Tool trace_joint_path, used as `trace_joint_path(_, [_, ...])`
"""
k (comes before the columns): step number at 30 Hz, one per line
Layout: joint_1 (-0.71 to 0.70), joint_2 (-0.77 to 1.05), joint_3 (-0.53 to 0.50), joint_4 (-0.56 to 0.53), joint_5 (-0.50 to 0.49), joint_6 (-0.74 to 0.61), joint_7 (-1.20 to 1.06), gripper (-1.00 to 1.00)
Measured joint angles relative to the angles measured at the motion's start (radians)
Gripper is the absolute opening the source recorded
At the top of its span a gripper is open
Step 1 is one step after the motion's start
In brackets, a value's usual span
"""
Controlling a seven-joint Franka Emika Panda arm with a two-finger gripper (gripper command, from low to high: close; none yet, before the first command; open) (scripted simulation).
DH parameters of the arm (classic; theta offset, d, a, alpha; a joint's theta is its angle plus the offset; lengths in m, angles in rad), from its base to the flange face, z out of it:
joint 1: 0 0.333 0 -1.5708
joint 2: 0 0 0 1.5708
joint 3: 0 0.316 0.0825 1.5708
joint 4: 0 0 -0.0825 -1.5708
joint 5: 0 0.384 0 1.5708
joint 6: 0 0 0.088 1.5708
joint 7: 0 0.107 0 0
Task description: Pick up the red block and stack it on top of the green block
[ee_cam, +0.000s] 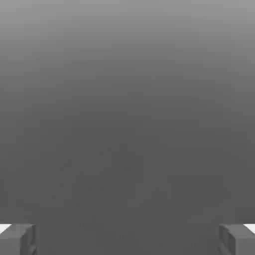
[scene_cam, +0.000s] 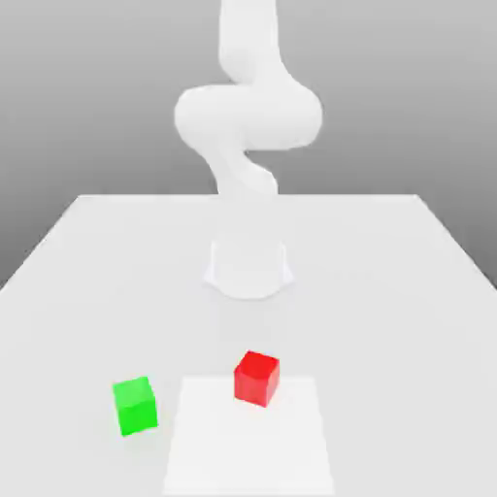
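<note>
My pincer (ee_cam: pixel 127 240) wide open, empty, ready to straddle red block (scene_cam: pixel 256 379); green block (scene_cam: pixel 135 406) apart on counter (scene_cam: pixel 388 340), free as base.

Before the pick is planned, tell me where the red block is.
In the exterior view, the red block sits at the far edge of the bright white patch, to the exterior view's right of the green block.
</note>
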State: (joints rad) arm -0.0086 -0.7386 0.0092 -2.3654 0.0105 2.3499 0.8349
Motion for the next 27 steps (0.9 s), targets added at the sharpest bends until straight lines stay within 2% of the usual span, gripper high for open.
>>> trace_joint_path(16, [-0.060, 0.522, 0.105, -0.512, 0.040, 0.407, 0.320, 0.00])
trace_joint_path(19, [-0.071, 0.708, 0.104, -0.550, -0.005, 0.550, 0.395, 0.00])
trace_joint_path(23, [-0.030, 0.869, 0.047, -0.538, -0.078, 0.685, 0.455, 0.00])
trace_joint_path(24, [-0.017, 0.903, 0.032, -0.534, -0.086, 0.714, 0.461, -1.00])
trace_joint_path(27, [-0.017, 0.903, 0.032, -0.534, -0.088, 0.714, 0.462, -1.00])
